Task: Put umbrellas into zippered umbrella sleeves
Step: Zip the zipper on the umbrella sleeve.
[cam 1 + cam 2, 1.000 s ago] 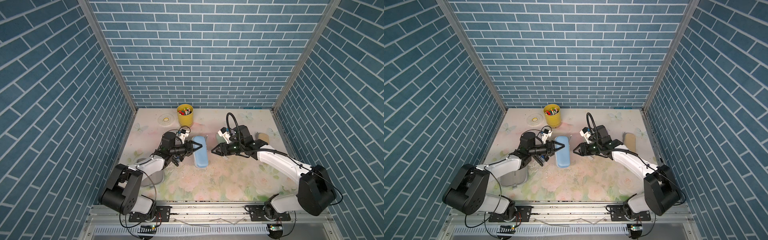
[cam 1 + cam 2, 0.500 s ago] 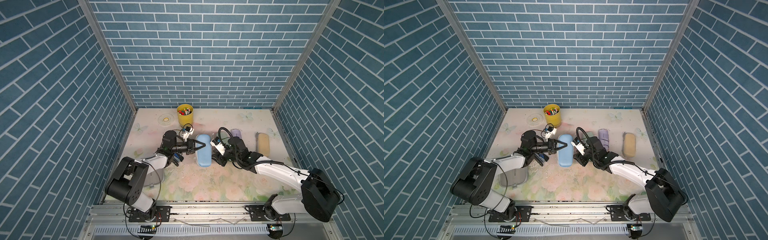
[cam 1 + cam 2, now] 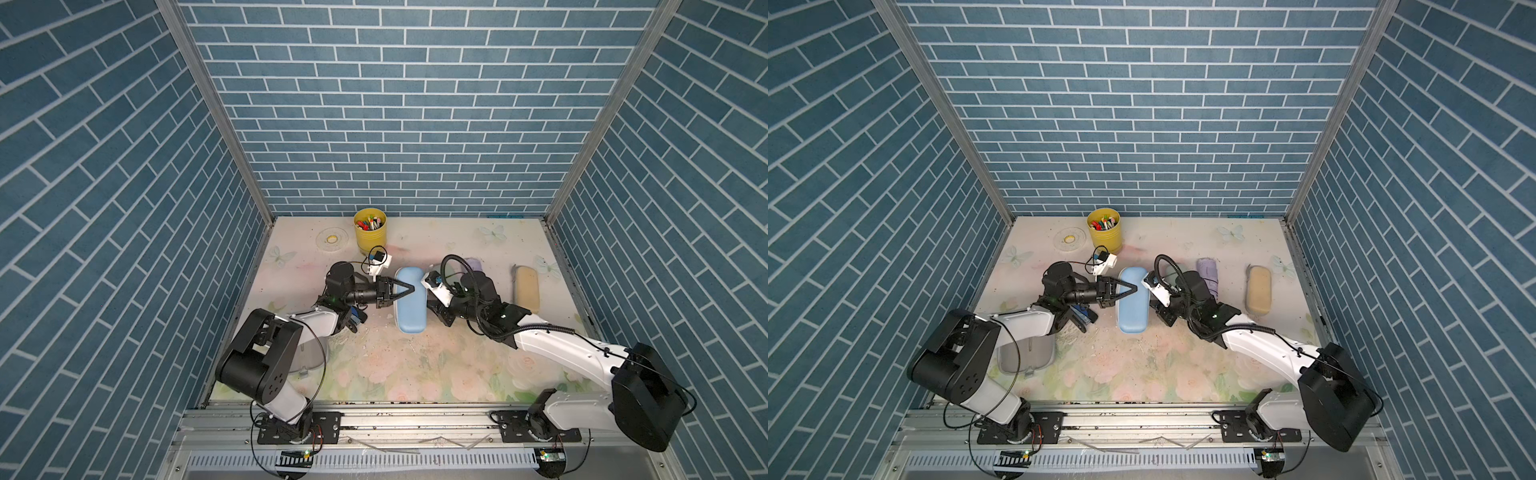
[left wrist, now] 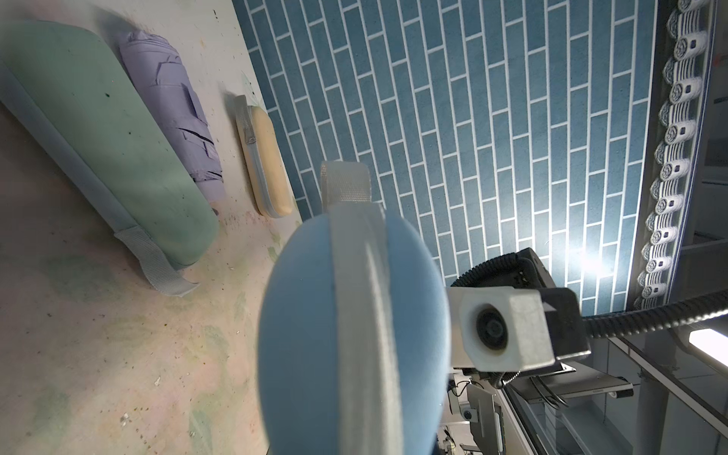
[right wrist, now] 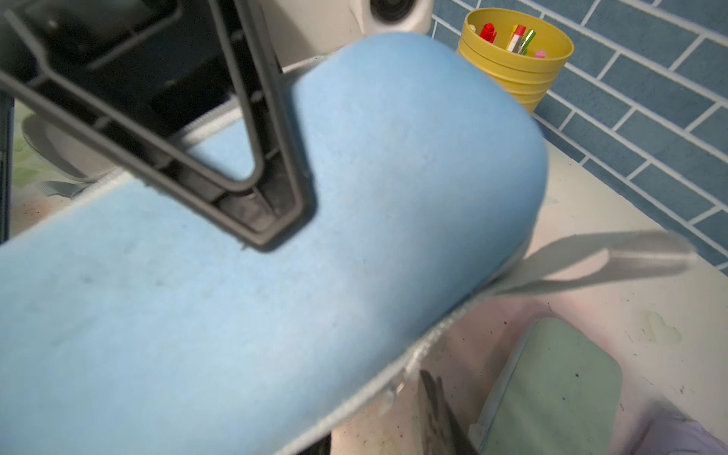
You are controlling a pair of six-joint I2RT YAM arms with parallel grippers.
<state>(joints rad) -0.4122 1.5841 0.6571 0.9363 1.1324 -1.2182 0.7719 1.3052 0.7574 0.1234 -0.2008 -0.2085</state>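
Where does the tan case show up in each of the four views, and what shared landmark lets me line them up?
Top views: the tan case lies right of the lilac umbrella in both, near the right edge of the table.
Left wrist: the tan case sits past the lilac umbrella.
Right wrist: not in it.
Landmark: the blue case, seen in all four.

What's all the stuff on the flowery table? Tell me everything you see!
blue sleeve: one, light blue, middle
mint sleeve: one, green, beside umbrella
tan sleeve: one, cream-tan, by right wall
umbrella: one, lilac, between mint and tan sleeves
cup of pens: one, yellow, back
dish: one, clear, beside cup
tub: one, grey, under left arm
small thing: one, dark blue, near tub
left fingers: black, one on blue sleeve
right fingers: black, beside blue sleeve
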